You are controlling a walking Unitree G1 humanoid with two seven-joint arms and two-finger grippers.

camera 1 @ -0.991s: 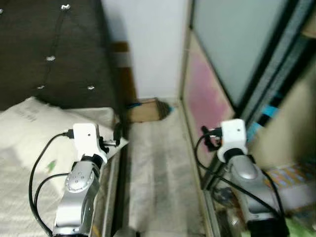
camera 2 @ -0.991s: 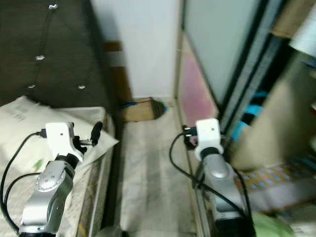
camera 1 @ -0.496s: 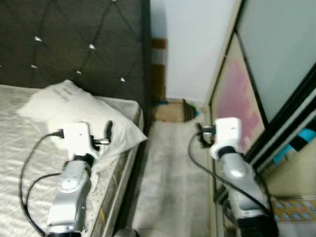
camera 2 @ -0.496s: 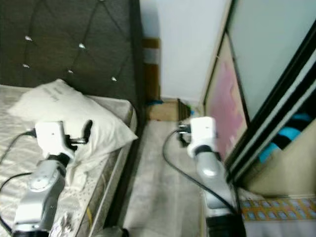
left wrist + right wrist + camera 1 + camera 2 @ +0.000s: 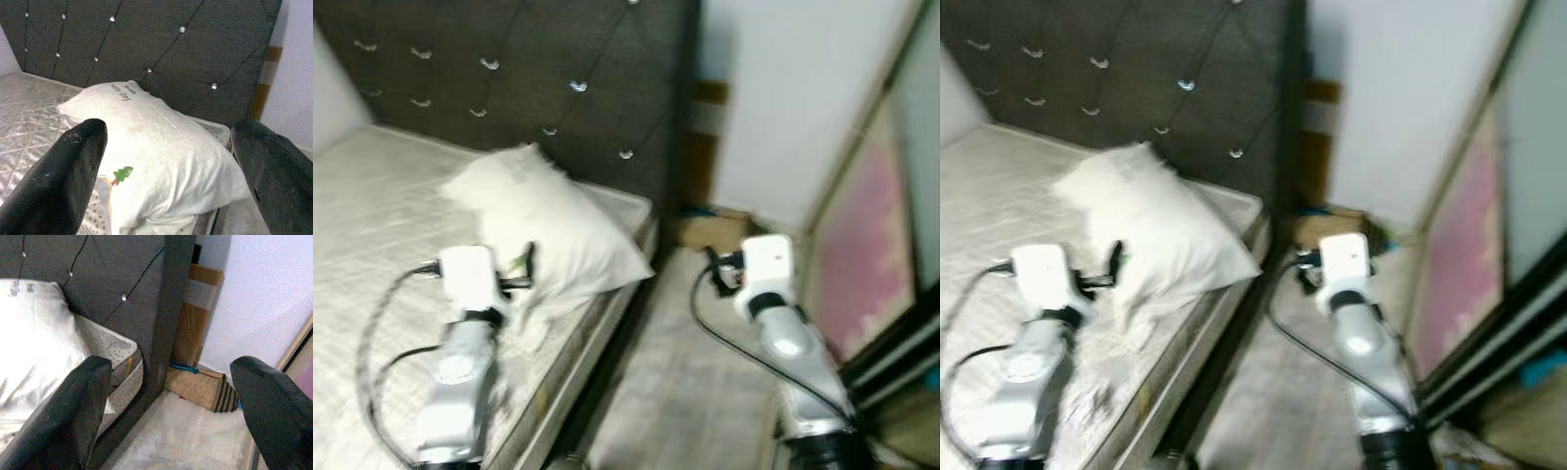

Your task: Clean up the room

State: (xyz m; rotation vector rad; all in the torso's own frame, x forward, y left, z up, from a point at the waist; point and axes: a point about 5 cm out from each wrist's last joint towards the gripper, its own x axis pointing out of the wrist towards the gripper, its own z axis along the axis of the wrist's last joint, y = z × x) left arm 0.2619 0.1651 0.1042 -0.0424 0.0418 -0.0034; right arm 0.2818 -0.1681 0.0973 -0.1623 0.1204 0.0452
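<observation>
With both the left gripper (image 5: pixel 166 161) and the right gripper (image 5: pixel 168 401) spread wide and empty, the pillow (image 5: pixel 548 230) lay askew at the bed (image 5: pixel 372 215) corner, where a blurred approach risked knocking it floorward.

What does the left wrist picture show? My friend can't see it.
A white pillow with a small green tree print lies on a quilted mattress against a dark tufted headboard. The left gripper frames it, jaws wide open.
</observation>
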